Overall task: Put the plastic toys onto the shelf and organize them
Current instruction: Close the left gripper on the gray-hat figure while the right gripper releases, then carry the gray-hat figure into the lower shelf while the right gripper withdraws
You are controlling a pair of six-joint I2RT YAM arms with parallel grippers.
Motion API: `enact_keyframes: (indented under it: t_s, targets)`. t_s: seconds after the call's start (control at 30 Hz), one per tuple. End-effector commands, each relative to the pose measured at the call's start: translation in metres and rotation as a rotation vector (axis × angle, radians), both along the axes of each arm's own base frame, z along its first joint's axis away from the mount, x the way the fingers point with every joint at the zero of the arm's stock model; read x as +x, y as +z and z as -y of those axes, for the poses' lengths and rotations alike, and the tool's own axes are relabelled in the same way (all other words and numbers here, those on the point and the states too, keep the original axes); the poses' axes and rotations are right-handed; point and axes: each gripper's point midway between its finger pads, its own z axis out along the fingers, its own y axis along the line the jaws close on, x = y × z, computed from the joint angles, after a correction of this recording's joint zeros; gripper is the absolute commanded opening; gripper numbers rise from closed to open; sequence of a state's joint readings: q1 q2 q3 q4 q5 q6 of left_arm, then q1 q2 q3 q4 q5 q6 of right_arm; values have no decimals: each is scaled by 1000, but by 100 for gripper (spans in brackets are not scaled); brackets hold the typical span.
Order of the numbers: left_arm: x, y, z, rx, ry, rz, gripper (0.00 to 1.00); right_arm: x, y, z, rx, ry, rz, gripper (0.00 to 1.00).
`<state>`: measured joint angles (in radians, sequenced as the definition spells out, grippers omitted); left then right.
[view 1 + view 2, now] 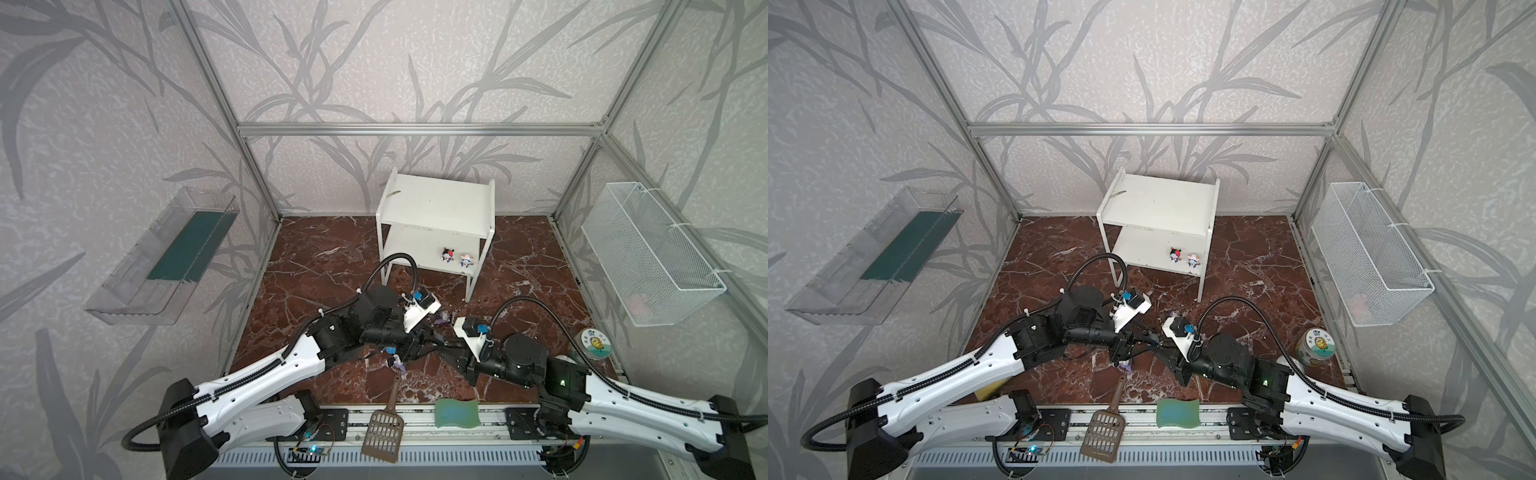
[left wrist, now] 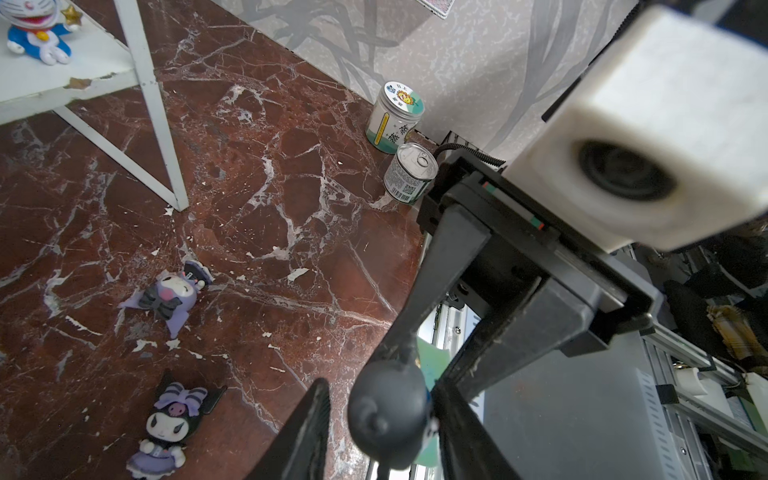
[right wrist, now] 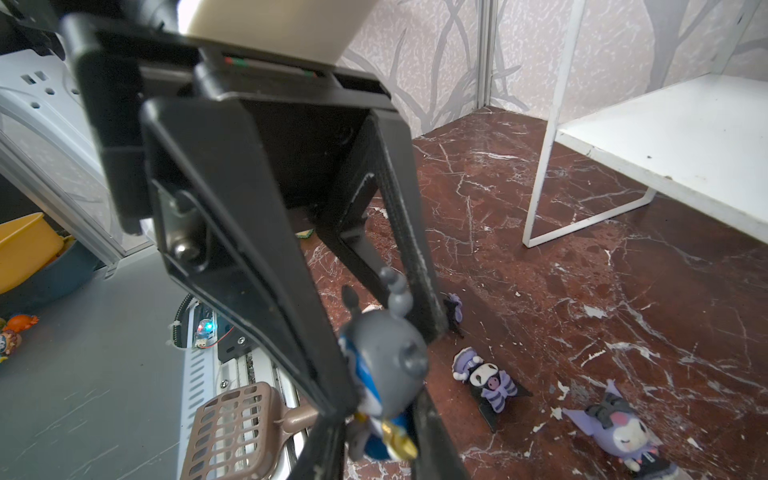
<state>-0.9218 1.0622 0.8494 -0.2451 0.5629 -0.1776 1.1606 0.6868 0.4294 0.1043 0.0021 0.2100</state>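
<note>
Reaching inward, left arm (image 1: 266, 374) and right arm (image 1: 623, 399) meet at grey-headed toy (image 3: 382, 353).

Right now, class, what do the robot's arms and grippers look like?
The left arm and right arm have white shells, black joints and black ribbed cable hoses. Each wrist carries a white camera block; the fingers are black and tapered.

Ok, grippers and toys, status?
Right gripper shut on grey-headed blue-and-white plastic figurine. Left gripper: jaws straddle its head, gap showing. Two small figurines on white two-tier shelf, lower board; purple figurines lying loose. Way to shelf looks clear.
</note>
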Motion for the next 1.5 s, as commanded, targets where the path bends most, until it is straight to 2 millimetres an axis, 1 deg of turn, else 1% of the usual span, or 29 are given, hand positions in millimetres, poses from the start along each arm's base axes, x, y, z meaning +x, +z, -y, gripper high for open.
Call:
enact_keyframes:
  t_s: [0.0, 0.1, 0.17, 0.27, 0.33, 0.37, 0.47, 0.57, 0.73, 0.83, 0.93, 1.03, 1.13, 1.33, 1.47]
  targets:
    - [2, 15, 4, -33, -3, 27, 38, 2, 29, -3, 77, -15, 51, 15]
    - [2, 16, 3, -33, 0, 36, 33, 2, 28, -3, 76, -16, 46, 17]
    - [4, 17, 3, -34, 7, 50, 30, 2, 26, -4, 71, -15, 39, 23]
    - [11, 17, 0, -19, 32, 96, 29, 0, 21, -5, 56, -7, 21, 38]
    - [19, 17, -3, 10, 56, 145, 29, -3, 13, -3, 27, 4, 1, 51]
    - [24, 17, -5, 30, 64, 169, 28, -4, 10, -2, 13, 5, -8, 55]
    - [43, 17, -11, 96, 95, 240, 27, -6, -3, 10, -38, -8, -35, 64]
    - [72, 20, -15, 148, 134, 299, 27, -8, -13, 29, -77, -40, -48, 72]
    - [119, 27, -14, 202, 163, 398, 26, -7, -11, 64, -92, -119, -17, 83]
    - [145, 31, -12, 244, 163, 445, 26, -5, -6, 78, -91, -156, 13, 87]
    - [166, 31, -8, 276, 156, 474, 25, -3, -4, 88, -104, -183, 29, 88]
    - [183, 29, -4, 292, 146, 490, 25, -1, -2, 95, -112, -208, 42, 89]
    - [199, 23, -1, 304, 145, 503, 24, 0, 0, 97, -102, -215, 56, 90]
    - [222, 11, 2, 326, 146, 506, 24, 0, -1, 99, -107, -222, 57, 90]
    - [235, 6, 2, 310, 171, 503, 24, 1, -1, 101, -101, -230, 57, 90]
